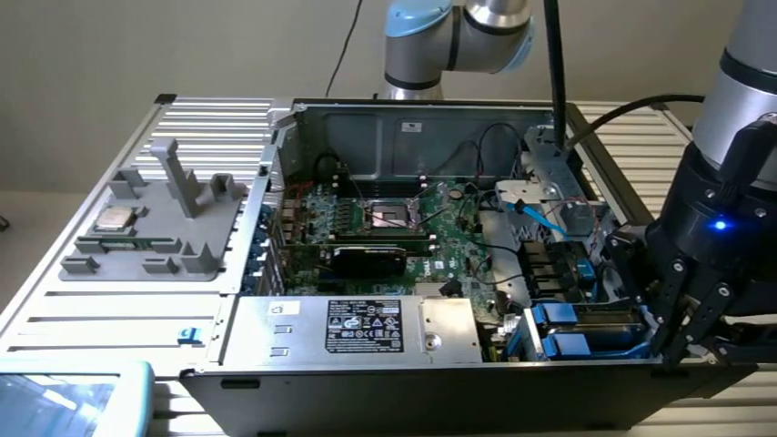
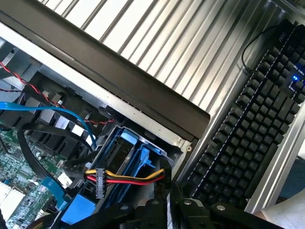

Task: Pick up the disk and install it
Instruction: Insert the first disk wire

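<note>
My fingers point(image 1: 671, 330) are nearly closed, with something thin between them. They hang at the corner of the open case point(image 1: 364, 401), on the exterior view's right. The disk point(image 1: 570, 344) sits in its slot in that corner, with its blue bracket showing, just beside my fingers. Red, yellow and black wires point(image 2: 128, 177) run near it. A keyboard point(image 2: 248, 124) lies on the table point(image 1: 206, 118) outside the case
</note>
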Robot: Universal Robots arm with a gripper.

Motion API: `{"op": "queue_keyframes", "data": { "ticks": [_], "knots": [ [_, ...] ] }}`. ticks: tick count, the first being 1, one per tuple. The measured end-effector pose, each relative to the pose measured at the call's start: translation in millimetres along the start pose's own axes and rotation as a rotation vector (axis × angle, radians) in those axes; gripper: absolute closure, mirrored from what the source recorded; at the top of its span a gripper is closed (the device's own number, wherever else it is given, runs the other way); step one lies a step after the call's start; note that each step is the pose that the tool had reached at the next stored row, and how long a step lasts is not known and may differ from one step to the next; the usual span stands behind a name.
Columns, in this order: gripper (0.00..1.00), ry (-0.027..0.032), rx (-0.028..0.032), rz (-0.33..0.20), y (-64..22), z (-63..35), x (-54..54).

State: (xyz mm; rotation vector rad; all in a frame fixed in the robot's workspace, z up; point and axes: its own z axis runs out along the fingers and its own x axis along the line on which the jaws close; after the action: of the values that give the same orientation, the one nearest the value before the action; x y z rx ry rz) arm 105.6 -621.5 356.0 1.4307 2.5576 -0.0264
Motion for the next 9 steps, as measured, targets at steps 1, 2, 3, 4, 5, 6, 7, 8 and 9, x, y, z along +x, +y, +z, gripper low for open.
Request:
{"op": "queue_keyframes", "data": {
  "ticks": [1, 2, 3, 4, 5, 6, 7, 8, 9],
  "knots": [
    [0.84, -0.003, 0.0018, -0.001, 0.7, -0.2, 1.4],
    [0.84, -0.0061, 0.0036, -0.001, 1.5, -0.4, 3.0],
    [0.84, -0.0107, 0.0064, -0.002, 2.5, -0.8, 4.9],
    [0.84, -0.0176, 0.0105, -0.004, 3.4, -1.1, 7.0],
    [0.84, -0.0262, 0.0157, -0.005, 4.4, -1.4, 9.1],
    [0.84, -0.0358, 0.0214, -0.007, 5.4, -1.7, 11.0],
    [0.84, -0.0474, 0.0284, -0.01, 6.2, -1.9, 12.7],
    [0.84, -0.0608, 0.0364, -0.013, 7.0, -2.1, 14.2],
    [0.84, -0.0763, 0.0457, -0.016, 7.7, -2.3, 15.5]
  ]
}}
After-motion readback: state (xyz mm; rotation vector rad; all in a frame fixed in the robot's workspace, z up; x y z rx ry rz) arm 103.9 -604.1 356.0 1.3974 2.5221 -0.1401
